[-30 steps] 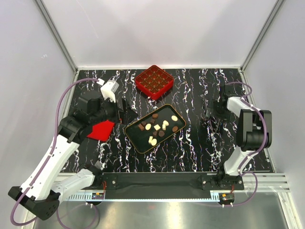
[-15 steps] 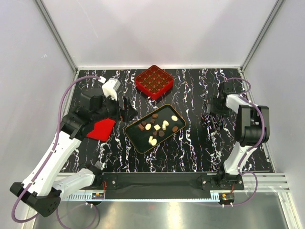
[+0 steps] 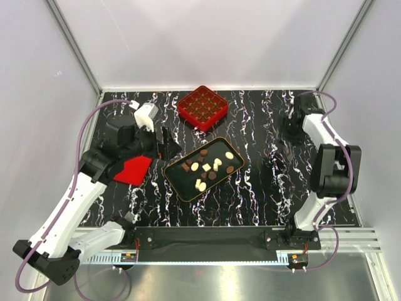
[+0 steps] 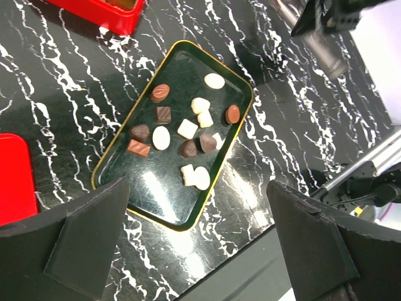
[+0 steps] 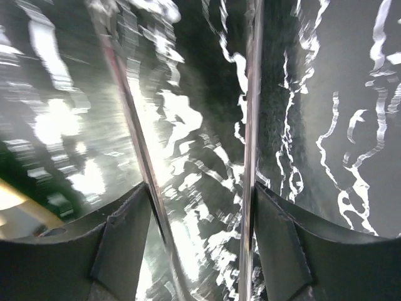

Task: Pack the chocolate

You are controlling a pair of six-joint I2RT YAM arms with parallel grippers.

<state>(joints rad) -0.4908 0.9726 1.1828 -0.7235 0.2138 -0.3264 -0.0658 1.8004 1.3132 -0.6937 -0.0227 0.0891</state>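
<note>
Several small chocolate [image 3: 207,168] pieces, dark brown and cream-white, lie loose in the black gold-rimmed tray [image 3: 177,183] at mid-table. In the left wrist view the chocolate [image 4: 188,128] lies spread over the tray [image 4: 156,197]. My left gripper [image 3: 168,145] hovers left of the tray, open and holding nothing; its jaws [image 4: 197,185] frame the tray's near corner. My right gripper [image 3: 284,142] is a little above the table, right of the tray. Its jaws [image 5: 200,188] hold a pair of metal tongs, pads against both arms.
A red gridded box [image 3: 202,108] stands behind the tray. A flat red lid [image 3: 133,169] lies under the left arm. Seen from the left wrist, the right gripper [image 4: 316,19] has the tongs in its jaws. White walls enclose the table.
The right wrist has swung toward the back wall while its fingertips rose a little and drew together. The left arm has shifted only slightly.
</note>
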